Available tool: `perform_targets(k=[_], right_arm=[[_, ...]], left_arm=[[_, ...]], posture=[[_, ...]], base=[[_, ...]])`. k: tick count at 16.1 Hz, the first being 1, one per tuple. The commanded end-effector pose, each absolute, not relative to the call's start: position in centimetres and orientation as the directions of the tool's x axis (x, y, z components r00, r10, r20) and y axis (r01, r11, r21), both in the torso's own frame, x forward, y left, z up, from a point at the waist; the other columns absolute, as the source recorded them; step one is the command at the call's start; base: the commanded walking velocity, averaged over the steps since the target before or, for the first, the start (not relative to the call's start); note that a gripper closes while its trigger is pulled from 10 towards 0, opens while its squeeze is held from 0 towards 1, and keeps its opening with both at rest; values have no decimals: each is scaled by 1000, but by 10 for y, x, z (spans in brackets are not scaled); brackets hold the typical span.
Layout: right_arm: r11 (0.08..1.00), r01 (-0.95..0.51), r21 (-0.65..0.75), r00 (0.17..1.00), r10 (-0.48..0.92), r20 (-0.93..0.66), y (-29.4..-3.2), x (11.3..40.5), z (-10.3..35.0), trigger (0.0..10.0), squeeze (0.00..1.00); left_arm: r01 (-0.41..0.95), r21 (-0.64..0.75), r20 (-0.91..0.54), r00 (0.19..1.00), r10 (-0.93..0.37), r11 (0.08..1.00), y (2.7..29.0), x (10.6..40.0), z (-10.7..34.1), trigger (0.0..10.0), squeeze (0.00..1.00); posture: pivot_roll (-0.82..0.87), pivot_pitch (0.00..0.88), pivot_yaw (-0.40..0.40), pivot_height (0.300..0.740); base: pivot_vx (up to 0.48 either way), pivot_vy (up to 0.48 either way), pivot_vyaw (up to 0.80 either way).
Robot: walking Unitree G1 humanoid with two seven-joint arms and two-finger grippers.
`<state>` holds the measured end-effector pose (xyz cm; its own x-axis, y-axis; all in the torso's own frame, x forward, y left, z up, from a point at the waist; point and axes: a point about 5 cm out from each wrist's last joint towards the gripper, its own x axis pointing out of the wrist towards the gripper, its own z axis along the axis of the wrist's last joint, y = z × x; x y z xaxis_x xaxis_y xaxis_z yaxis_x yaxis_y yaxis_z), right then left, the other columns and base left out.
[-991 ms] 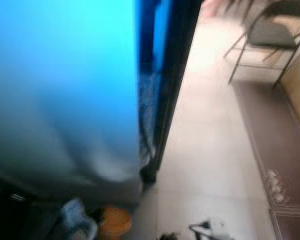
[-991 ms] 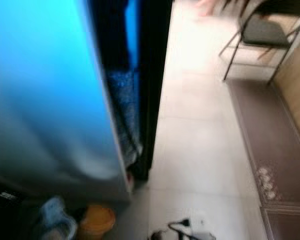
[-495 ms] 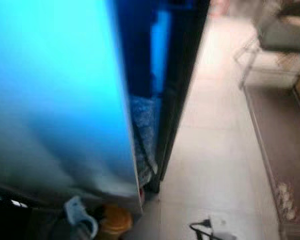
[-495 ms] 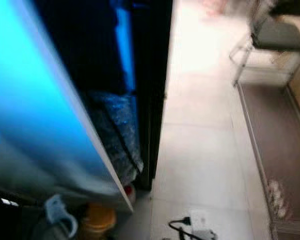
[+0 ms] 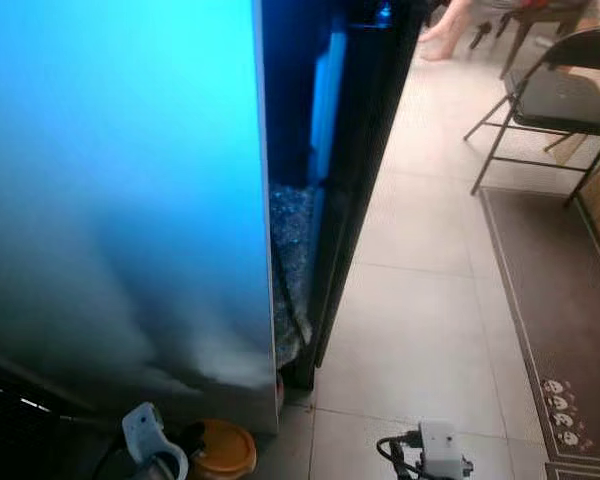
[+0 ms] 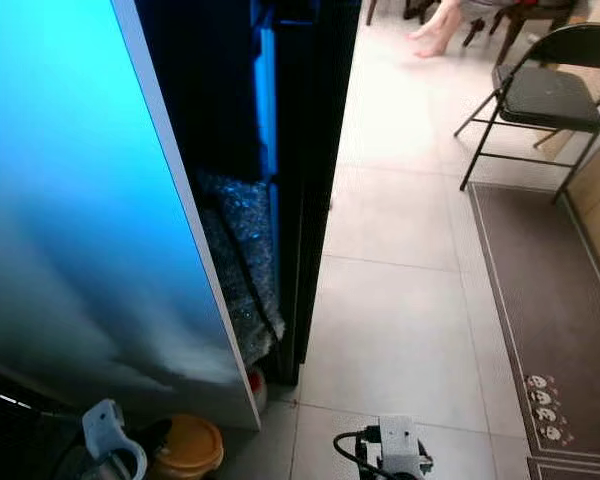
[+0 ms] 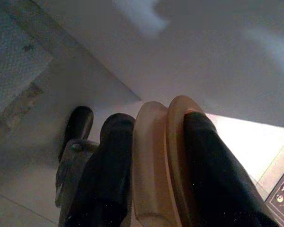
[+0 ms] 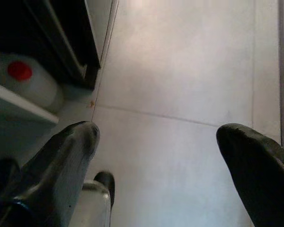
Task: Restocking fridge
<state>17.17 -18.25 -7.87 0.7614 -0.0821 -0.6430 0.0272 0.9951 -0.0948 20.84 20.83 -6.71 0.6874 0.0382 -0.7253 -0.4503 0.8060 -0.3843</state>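
Left gripper (image 7: 151, 189) low at the near edge of the head views, fingers clamped on an orange lid (image 5: 223, 450), seemingly the top of a container; one black finger (image 7: 109, 175) on each side of the lid rim in the left wrist view. It sits just below the bottom edge of the fridge door (image 5: 120, 180). Right gripper (image 8: 156, 156) hangs above the floor tiles (image 6: 400, 300), fingers spread wide, nothing between them; its wrist mount with a black cable (image 6: 395, 450) shows at the near edge of the right eye view. Right wrist view picks up a white bottle with a red cap (image 8: 26, 78) on the floor by the fridge, behind the door edge. Fridge door is open, lit bright blue, its broad face to the camera; the dark fridge body (image 6: 315, 150) is behind it, with something frosty or speckled (image 6: 240, 270) in the gap between. Brown mat (image 5: 550, 300) further right along the wall. Black folding chair (image 6: 545, 95) beyond it. A person's bare foot (image 6: 435, 30) at the far end.
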Motion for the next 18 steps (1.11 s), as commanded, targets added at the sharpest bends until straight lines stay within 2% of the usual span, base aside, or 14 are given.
perform_targets(k=[1,4,5,6,11,15,16,17,18], right_arm=[[994,62,-88,779,-104,-618,-184,169,-78,10000,0],[993,80,-83,813,-113,-572,-183,170,-74,10000,0],[988,102,-114,971,-124,-204,-194,245,-7,10000,0],[987,109,-119,986,-122,-111,-192,254,11,10000,0],[988,100,-118,995,-96,39,-185,264,46,10000,0],[995,-1,-104,994,13,106,-174,274,73,10000,0],[994,-65,-83,989,75,131,-165,278,84,10000,306],[994,-80,-76,986,90,138,-162,279,86,10000,306],[992,-120,-49,981,126,146,-158,280,91,10000,1000]], left_arm=[[-459,-364,-749,662,38,810,211,201,-71,10000,0],[-457,-360,-751,660,38,813,211,200,-71,10000,0],[-453,-360,-751,659,35,816,211,199,-72,10000,0],[-451,-359,-751,659,33,817,211,199,-72,10000,0],[-450,-354,-754,656,34,820,210,197,-73,10000,0],[-459,-345,-763,645,40,819,213,190,-76,10000,0],[-460,-340,-766,641,42,820,214,187,-77,10000,0],[-461,-339,-767,640,42,820,215,187,-77,10000,0],[-462,-338,-767,640,44,820,216,187,-77,10000,0]], posture=[[-121,140,-30,740],[-129,125,-30,740],[-133,117,-27,740],[-138,111,-25,740],[-139,81,-26,740],[-140,69,-23,740],[-143,64,-24,740],[-143,64,-24,740],[-139,69,-24,740]], base=[[0,0,0],[0,0,0],[0,0,0],[0,0,0],[0,0,0],[0,0,0],[0,0,0],[0,0,0],[0,0,0]])
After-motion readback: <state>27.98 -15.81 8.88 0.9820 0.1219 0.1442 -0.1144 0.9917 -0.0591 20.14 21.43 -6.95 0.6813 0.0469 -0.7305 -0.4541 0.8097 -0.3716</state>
